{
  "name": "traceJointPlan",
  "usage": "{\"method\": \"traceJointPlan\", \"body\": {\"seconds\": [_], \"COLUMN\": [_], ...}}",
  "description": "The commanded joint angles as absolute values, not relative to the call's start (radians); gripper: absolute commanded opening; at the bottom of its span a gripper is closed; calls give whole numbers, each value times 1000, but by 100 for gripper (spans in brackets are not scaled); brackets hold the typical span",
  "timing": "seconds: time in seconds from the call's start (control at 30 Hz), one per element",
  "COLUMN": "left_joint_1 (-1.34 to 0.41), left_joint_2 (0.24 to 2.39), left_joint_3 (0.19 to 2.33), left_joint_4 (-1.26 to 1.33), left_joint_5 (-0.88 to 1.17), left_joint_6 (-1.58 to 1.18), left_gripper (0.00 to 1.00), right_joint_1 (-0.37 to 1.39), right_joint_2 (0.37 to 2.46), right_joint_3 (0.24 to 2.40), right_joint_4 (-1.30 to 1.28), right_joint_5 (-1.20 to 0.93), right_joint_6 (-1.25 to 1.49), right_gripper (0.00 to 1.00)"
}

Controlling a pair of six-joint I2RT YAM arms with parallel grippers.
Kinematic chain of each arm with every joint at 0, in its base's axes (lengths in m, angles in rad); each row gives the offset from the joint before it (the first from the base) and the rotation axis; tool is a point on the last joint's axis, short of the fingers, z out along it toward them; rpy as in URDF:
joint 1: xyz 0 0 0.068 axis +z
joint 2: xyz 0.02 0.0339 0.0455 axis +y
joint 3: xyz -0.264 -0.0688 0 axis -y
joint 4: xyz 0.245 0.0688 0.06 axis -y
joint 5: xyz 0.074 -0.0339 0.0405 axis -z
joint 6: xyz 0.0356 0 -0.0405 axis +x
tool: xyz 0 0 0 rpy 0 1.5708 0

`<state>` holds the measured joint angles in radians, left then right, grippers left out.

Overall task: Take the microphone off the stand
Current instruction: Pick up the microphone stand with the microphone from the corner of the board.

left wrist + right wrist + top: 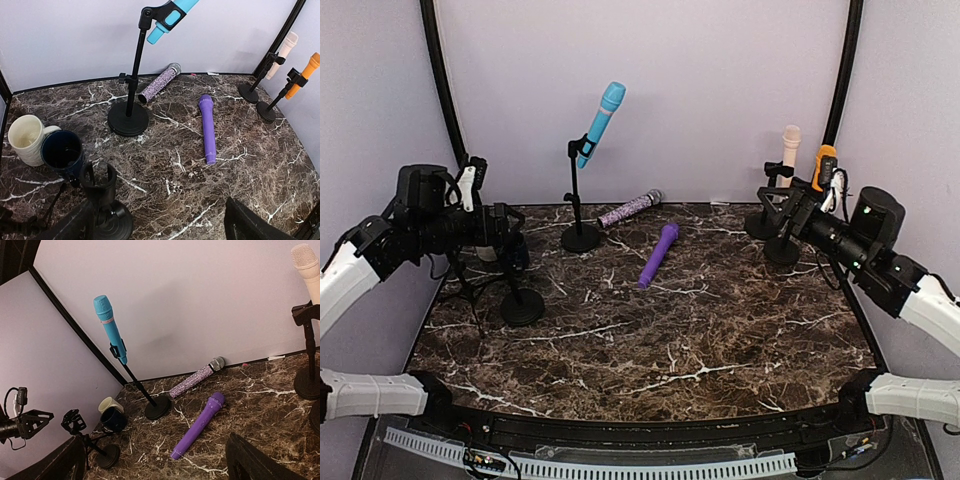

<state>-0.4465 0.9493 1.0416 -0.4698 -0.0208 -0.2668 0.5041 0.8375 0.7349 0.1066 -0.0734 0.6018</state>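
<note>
1. The left gripper (159,210) has its jaws spread wide with nothing in them. An empty stand (102,200) sits right under them, and a cream mug (25,140) and a navy mug (62,150) are just off to their left.
2. The blue microphone (601,122) sits clipped in its stand (581,238), roughly straight ahead of the left jaws and well above them. Its long axis is steep, head up and leaning right in the top view.
3. A glitter microphone (630,209) and a purple microphone (658,255) lie flat on the table (720,330), already off any stand, so probably not the job.
4. The right gripper (155,442) is wide open too, and empty. The cream microphone (307,270) is clipped up high to the right of its jaws, and the orange microphone (823,165) is just beside that gripper — both heads up.
5. Best guess: the left arm is nearer the blue one and the right arm nearer the other two. Either way the jaws would need to close across the shaft, then pull along its tilt.
</note>
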Motion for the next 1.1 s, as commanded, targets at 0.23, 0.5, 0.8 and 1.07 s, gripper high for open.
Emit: {"method": "traceJointPlan", "body": {"seconds": [0.23,0.5,0.8,1.07], "left_joint_1": [-414,-352,-327,-308], "left_joint_2": [1410,1756,1920,2021], "left_joint_3": [1273,1422,1530,1615], "left_joint_4": [-139,108,237,241], "left_joint_5": [64,109,83,54], "left_joint_6": [-102,-30,48,48], "left_gripper": [92,78,56,38], "right_joint_1": [509,507,505,503], "right_joint_2": [820,833,863,908], "right_joint_3": [700,697,717,734], "right_joint_4": [175,198,196,205], "right_joint_5": [-87,-77,-62,-67], "right_joint_6": [610,615,595,584], "right_gripper": [98,98,98,98]}}
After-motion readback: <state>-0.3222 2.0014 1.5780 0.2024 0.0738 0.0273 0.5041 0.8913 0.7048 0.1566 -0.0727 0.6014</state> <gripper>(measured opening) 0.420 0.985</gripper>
